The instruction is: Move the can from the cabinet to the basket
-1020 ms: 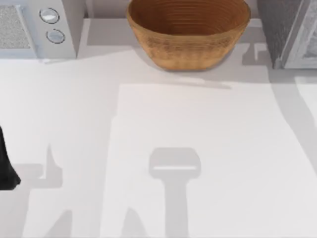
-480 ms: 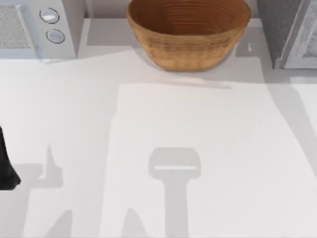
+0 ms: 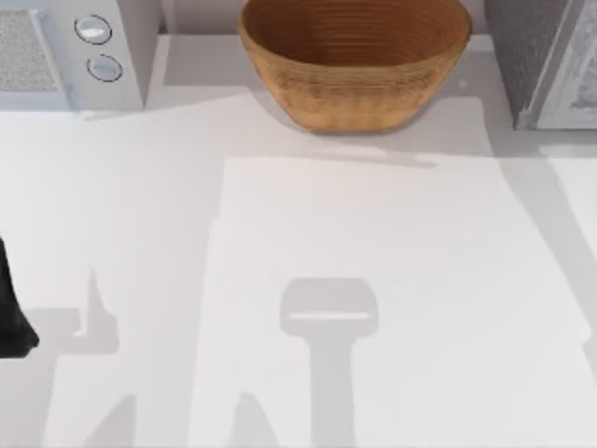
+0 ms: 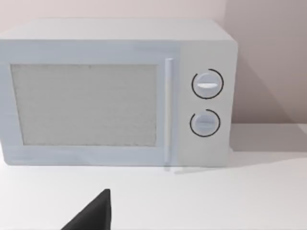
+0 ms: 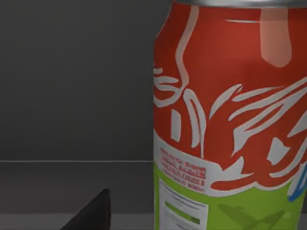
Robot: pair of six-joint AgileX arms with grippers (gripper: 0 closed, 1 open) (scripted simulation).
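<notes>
The can (image 5: 230,120) stands upright inside the dark cabinet (image 3: 527,47); the basket (image 3: 354,61), upper centre, is empty. Grip state: cannot tell.

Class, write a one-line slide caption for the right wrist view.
Upright red-and-green drink can seen close up against the cabinet's dark interior.

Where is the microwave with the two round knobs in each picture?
Top view: the microwave sits at the table's far left corner, left of the basket.
Left wrist view: the microwave stands in the middle, door facing the camera.
Right wrist view: this camera faces the can against a dark wall instead.
Shared landmark: its two round knobs.
</notes>
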